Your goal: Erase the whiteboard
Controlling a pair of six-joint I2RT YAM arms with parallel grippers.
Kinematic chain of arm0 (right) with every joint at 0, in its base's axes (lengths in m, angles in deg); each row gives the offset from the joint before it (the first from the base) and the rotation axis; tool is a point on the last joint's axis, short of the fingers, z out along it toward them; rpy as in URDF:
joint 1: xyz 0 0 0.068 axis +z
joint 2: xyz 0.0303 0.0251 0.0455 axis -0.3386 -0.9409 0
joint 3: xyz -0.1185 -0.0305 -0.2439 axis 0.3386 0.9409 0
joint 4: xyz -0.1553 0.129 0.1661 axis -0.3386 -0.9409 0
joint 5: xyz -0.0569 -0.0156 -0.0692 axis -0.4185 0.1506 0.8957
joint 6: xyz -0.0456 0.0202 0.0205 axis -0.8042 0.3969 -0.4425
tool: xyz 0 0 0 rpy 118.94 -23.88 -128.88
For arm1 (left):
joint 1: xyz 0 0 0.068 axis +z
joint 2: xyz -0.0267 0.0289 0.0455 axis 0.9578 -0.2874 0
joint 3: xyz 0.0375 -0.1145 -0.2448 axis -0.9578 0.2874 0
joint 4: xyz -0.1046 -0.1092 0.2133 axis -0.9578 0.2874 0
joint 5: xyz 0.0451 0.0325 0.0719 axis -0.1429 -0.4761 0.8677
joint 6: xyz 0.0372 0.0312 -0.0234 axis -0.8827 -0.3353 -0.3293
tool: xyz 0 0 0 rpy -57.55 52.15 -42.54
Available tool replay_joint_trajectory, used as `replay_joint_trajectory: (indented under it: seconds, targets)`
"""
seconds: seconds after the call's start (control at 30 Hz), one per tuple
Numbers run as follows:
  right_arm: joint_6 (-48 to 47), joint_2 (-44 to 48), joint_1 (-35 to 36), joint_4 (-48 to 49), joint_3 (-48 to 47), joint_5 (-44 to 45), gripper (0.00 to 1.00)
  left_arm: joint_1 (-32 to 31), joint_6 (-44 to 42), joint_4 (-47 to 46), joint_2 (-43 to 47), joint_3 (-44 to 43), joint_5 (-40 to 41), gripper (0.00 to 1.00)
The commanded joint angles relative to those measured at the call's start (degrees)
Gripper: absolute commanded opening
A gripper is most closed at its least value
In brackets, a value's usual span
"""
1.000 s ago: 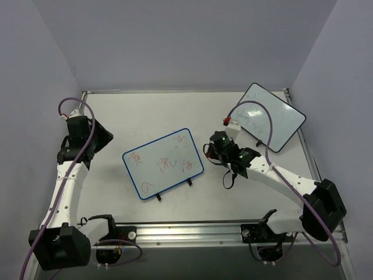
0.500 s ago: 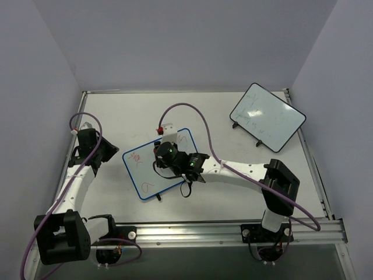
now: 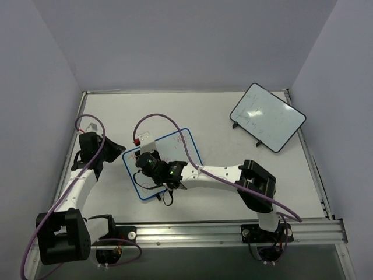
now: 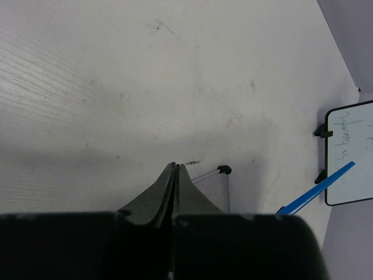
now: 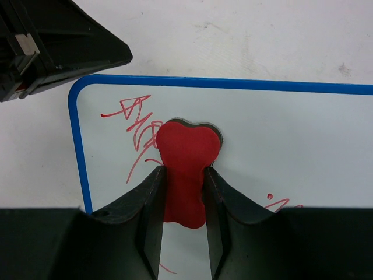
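Whiteboard (image 3: 185, 147): blue-rimmed, rounded corners, lying left of centre on the table (image 3: 233, 116), long sides slanting up to the right; left half hidden under the right arm in the top view.
Markings: red scribbles (image 5: 132, 120) by the board's left corner, more red strokes (image 5: 278, 202) further right; surface between them clean.
Right gripper (image 5: 183, 173): clamped tight on the eraser, reached across over the left part of the whiteboard (image 5: 291, 140).
Eraser (image 5: 186, 166): red, lobed head, narrow waist pinched between the two fingers, head set over the board just beside the scribbles.
Left gripper (image 4: 175, 168): fingers pressed fully together, nothing between them; at the board's left end in the top view (image 3: 112, 149), just off the corner; contact with the rim not discernible.
Left wrist view: bare table below the fingertips, blue rim (image 4: 317, 188) seen edge-on to the right.
Second whiteboard (image 3: 267, 116): black-rimmed, faint green writing, far right corner of the table, well apart from both grippers.
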Motion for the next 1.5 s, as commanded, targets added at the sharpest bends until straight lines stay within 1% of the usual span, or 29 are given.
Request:
replay_joint_trajectory:
  seconds: [0.0, 0.33, 0.77, 0.97, 1.07, 1.47]
  targets:
    - [-2.64, -1.67, 0.53, 1.91, -3.07, 5.69, 0.0, 0.17, 0.42, -4.19, 1.24, 0.67, -3.29, 0.02]
    - [-4.93, -4.83, 1.94, 3.49, -5.27, 8.95, 0.0, -0.01, -0.81, -2.79, 3.97, 0.94, -5.31, 0.02]
    - [-6.25, -9.58, 4.49, 3.76, -10.72, 8.42, 0.0, -0.88, -1.16, -2.61, 5.11, 1.2, -6.02, 0.02]
    - [-6.16, -9.76, 4.49, 3.76, -11.07, 7.81, 0.0, -1.06, -1.34, -2.26, 5.73, 1.46, -5.84, 0.02]
    - [-5.98, -9.32, 4.31, 2.97, -10.72, 9.3, 0.0, -1.06, -1.34, -2.26, 5.82, 1.46, -5.76, 0.02]
    - [-4.13, -3.43, 0.01, 2.61, -3.43, 12.72, 0.0, -1.41, -1.43, -2.52, 5.73, 1.73, -5.49, 0.02]
